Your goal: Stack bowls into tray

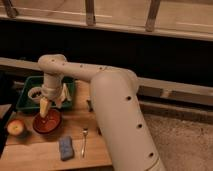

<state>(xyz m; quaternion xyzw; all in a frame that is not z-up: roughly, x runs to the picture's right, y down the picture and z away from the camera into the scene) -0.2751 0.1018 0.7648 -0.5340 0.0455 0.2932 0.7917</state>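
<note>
Spread hand (54, 105) above orange-brown bowl (50, 125); apple (16, 127), sponge (65, 148), fork (84, 141) nearby.

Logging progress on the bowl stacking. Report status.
Gripper low over orange-brown bowl, contact unclear. Bowl sits on wooden board, not yet in green tray. White-rimmed cup and a yellow item already occupy the tray.

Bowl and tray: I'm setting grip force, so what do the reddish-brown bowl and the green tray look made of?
Reddish-brown bowl: likely glazed ceramic, though glossy plastic is possible; its surface looks shiny. Green tray: probably matte plastic, with an even colour and thin raised walls. The end effector hangs over the bowl, beside the tray.
</note>
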